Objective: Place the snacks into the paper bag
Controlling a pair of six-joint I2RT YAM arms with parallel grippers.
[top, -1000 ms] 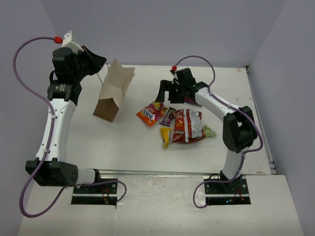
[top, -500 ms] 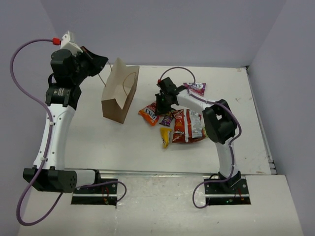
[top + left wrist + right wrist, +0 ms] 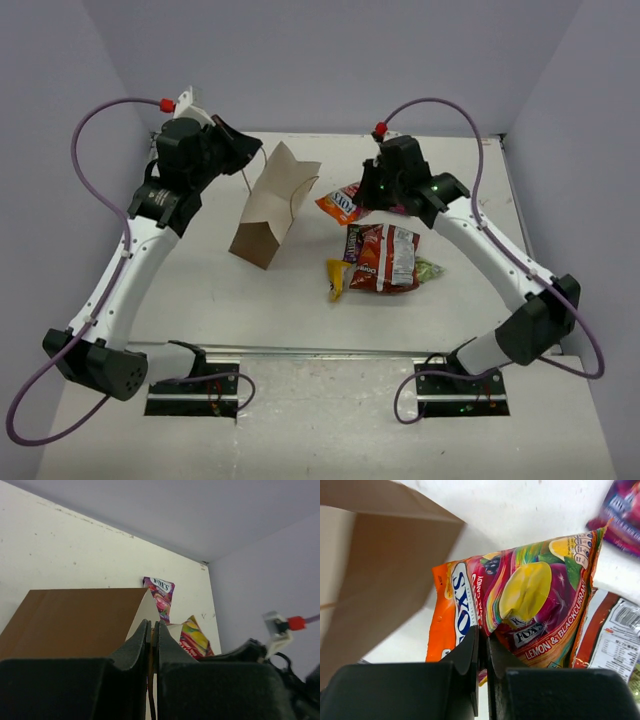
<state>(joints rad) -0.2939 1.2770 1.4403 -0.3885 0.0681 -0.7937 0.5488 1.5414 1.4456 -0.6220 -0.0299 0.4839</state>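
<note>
The brown paper bag (image 3: 272,208) hangs tilted left of the table's middle, its open mouth toward the snacks. My left gripper (image 3: 247,152) is shut on its thin handle, and the left wrist view shows the paper bag (image 3: 75,622) just beyond the left gripper (image 3: 152,625). My right gripper (image 3: 368,192) is shut on the orange-yellow bag (image 3: 338,204) and holds it off the table beside the bag's mouth. In the right wrist view that orange-yellow bag (image 3: 530,595) fills the space above the right gripper (image 3: 483,632). The red chip bag (image 3: 385,257), purple bar (image 3: 352,240), yellow wrapper (image 3: 336,279) and green wrapper (image 3: 428,268) lie on the table.
A magenta pouch (image 3: 625,510) lies behind the held bag, mostly under my right arm in the top view. The red chip bag (image 3: 615,630) lies below and right of the right gripper. Grey walls close in the white table (image 3: 300,300) on three sides.
My right gripper has shut on the orange-yellow bag and lifted it up and right off the pile. The left arm has carried the paper bag rightward and tilted it.
</note>
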